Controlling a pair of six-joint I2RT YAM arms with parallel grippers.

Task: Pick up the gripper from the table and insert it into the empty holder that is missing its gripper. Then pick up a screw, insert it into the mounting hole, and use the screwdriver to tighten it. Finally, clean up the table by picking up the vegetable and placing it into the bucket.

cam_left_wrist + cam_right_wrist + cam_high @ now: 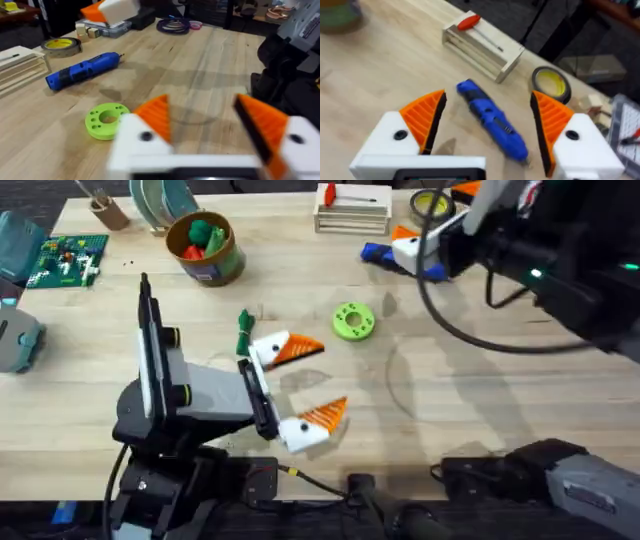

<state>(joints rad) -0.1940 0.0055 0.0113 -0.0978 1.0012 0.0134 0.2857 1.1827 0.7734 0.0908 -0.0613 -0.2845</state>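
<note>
The blue screwdriver (385, 255) (82, 70) (492, 120) lies toward the back of the table (480, 380), just right of centre. My right gripper (435, 220) (487, 97) hovers over it, open, with the tool showing between its orange-padded fingers (425, 117). My left gripper (305, 385) (200, 100) stands open low over the table's middle, nothing between its pads. The dark green vegetable (245, 332) lies just beside its far finger. The gold bucket (205, 248) stands at the back left with red and green toys inside. The screw is out of view.
A bright green ring disc (352, 320) (106, 119) lies right of the left gripper. A wooden box (352, 210) (482, 45) with a red-handled tool and a yellow tape roll (61, 45) (550, 82) sit at the back. A green toy-brick baseplate lies far left.
</note>
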